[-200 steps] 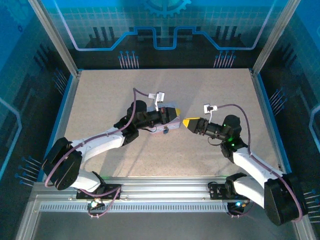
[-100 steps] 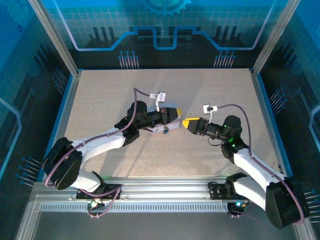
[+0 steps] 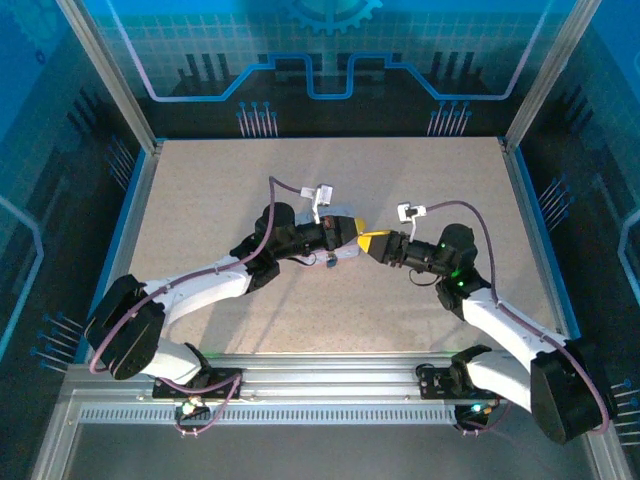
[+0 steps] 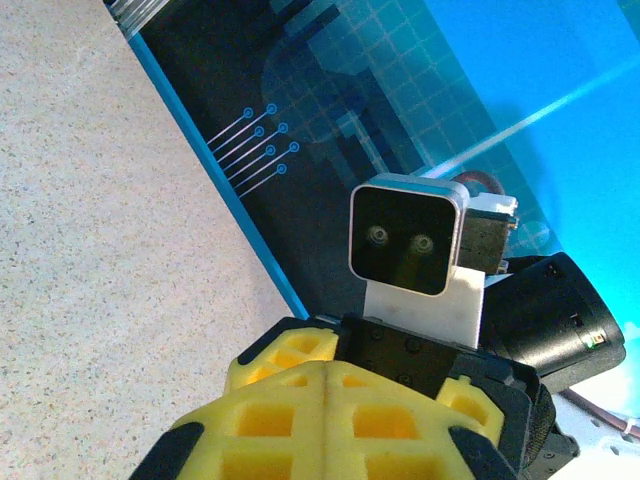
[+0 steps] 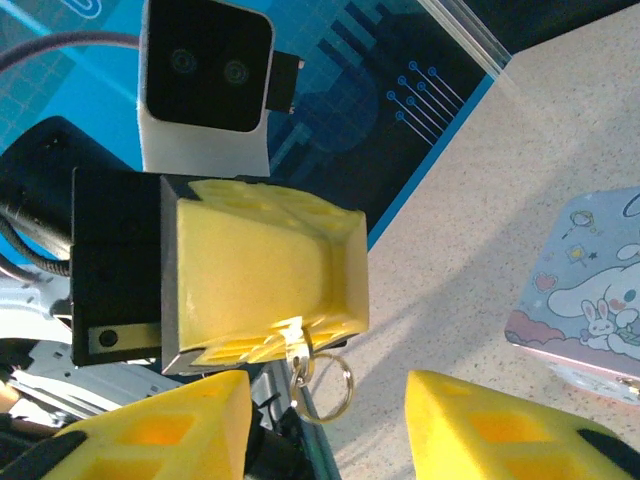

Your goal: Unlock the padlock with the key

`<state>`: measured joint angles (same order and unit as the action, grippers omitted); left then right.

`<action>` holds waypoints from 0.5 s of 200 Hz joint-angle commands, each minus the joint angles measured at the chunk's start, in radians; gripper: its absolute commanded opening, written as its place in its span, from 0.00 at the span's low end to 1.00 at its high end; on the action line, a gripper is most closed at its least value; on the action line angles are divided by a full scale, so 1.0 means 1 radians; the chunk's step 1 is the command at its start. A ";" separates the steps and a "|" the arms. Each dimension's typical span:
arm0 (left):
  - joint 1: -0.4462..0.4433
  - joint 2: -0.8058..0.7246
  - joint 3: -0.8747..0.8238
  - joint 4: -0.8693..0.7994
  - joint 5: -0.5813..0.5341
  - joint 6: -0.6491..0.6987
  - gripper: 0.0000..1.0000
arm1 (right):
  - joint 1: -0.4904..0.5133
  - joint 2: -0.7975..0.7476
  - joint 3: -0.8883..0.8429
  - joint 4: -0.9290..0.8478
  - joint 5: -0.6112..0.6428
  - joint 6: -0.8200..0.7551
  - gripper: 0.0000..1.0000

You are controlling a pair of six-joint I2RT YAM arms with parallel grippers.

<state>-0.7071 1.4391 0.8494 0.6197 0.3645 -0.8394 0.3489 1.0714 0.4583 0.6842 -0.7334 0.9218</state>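
Observation:
My left gripper hovers over the pastel tin, and its yellow fingers are pressed together. In the right wrist view those left fingers pinch the key at their tip, with a small metal ring dangling from it. My right gripper faces the left one tip to tip and is open, one yellow finger on each side of the ring. A tiny dark bluish thing at the tin's near edge looks like the padlock.
The cartoon-printed tin lies flat on the speckled table, to the right in the right wrist view. Blue walls and metal posts fence the table. The two wrists meet at mid-table, almost touching.
My right gripper has moved left up to the left gripper's tip, and its jaws have narrowed. The left arm has stayed nearly still, shut on the key.

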 commanded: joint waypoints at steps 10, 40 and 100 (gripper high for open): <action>-0.011 0.003 0.004 0.047 0.019 -0.012 0.00 | 0.015 0.018 0.033 0.052 0.018 0.005 0.37; -0.015 0.004 -0.003 0.056 0.017 -0.017 0.00 | 0.015 0.025 0.040 0.054 0.021 0.008 0.28; -0.016 0.005 -0.010 0.057 0.009 -0.014 0.00 | 0.015 0.033 0.045 0.044 0.025 0.012 0.07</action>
<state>-0.7097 1.4410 0.8482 0.6346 0.3557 -0.8433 0.3573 1.0946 0.4820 0.7181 -0.7376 0.9371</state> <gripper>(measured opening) 0.052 0.104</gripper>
